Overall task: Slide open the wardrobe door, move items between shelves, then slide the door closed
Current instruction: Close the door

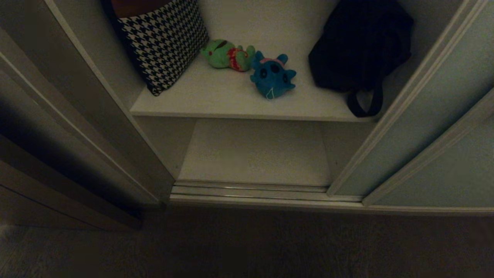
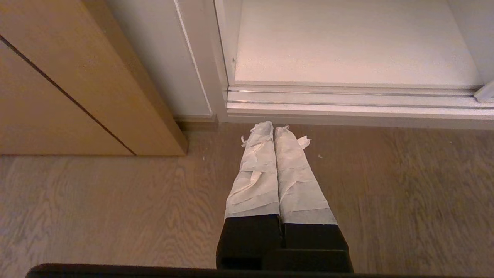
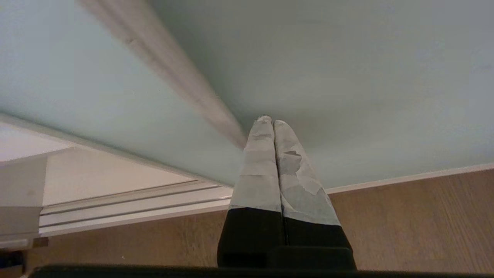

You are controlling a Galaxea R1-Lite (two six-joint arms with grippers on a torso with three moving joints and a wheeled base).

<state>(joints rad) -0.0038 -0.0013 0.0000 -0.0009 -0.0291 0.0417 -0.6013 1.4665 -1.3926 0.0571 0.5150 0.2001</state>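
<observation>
Left gripper (image 2: 274, 129): fingers pressed together, empty, hanging over the wood floor (image 2: 115, 208) just before the door track (image 2: 347, 101). Right gripper (image 3: 269, 120): fingers closed, empty, tips close to the sliding wardrobe door (image 1: 436, 116), which stands slid to the right. Lower shelf (image 1: 254, 154): bare. Upper shelf (image 1: 231, 100): houndstooth cushion (image 1: 166, 42), green toy (image 1: 227, 56) touching blue toy (image 1: 273, 75), black bag (image 1: 359, 46).
</observation>
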